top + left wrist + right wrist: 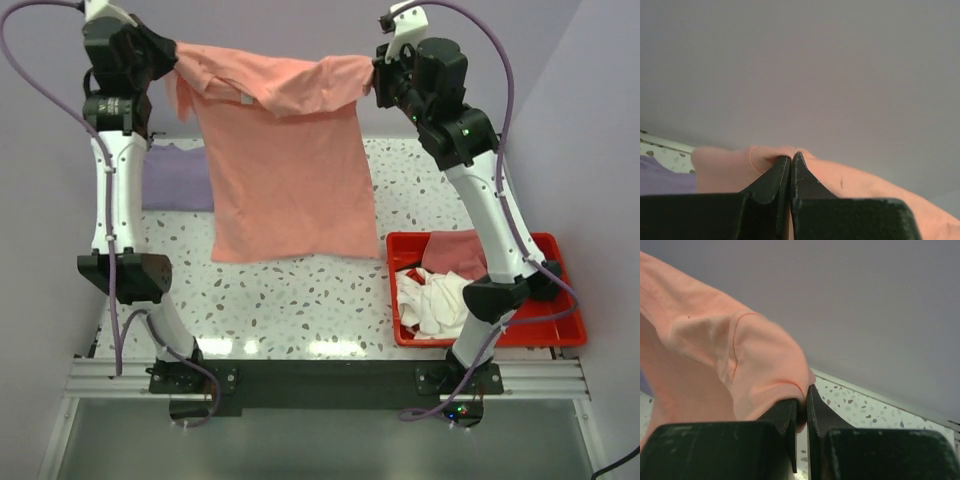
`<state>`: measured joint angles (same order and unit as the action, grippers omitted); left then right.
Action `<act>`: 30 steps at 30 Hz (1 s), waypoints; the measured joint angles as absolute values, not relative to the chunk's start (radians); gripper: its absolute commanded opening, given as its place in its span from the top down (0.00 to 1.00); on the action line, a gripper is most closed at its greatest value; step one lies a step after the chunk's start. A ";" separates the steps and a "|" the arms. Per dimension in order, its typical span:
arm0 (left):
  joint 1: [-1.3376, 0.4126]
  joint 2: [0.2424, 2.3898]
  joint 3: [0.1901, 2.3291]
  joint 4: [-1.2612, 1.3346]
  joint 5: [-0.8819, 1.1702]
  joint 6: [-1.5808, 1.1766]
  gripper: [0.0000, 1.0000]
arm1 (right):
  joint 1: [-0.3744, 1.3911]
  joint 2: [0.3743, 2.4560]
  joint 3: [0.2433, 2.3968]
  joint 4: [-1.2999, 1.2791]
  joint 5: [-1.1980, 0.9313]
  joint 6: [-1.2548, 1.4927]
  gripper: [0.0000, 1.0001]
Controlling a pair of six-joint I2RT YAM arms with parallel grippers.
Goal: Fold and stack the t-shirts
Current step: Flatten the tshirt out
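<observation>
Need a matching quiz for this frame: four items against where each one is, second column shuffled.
1. salmon-pink t-shirt
2. lavender t-shirt
3. red bin
4. white t-shirt

A. crumpled inside the bin
B. lying flat on the table, left side
C. hanging between the left gripper and the right gripper
D. standing at the table's right side

Pairs: 1-C, 2-B, 3-D, 4-A

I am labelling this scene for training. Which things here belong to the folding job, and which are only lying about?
Job: salmon shirt, held by left claw and right claw; purple shirt; white shirt and pink shirt inside the red bin.
Lying about: red bin; table.
</observation>
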<state>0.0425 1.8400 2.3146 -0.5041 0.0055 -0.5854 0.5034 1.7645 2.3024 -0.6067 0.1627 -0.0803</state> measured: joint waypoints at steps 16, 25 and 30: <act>0.215 1.055 1.337 -0.291 0.125 -0.480 0.92 | 0.512 1.086 1.365 -0.427 -0.195 0.003 0.97; 0.216 1.030 0.849 -0.551 -0.254 -0.634 0.18 | 0.760 1.181 0.897 -0.505 -0.312 0.130 0.17; 0.216 1.052 0.884 -0.648 -0.355 -0.705 0.00 | 0.773 1.156 0.888 -0.548 -0.333 0.130 0.01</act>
<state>0.2161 1.0523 0.8837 -0.6476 -0.3546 -0.7048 0.7727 1.1564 0.8879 -0.5476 -0.3332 0.1295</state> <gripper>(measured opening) 0.995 0.984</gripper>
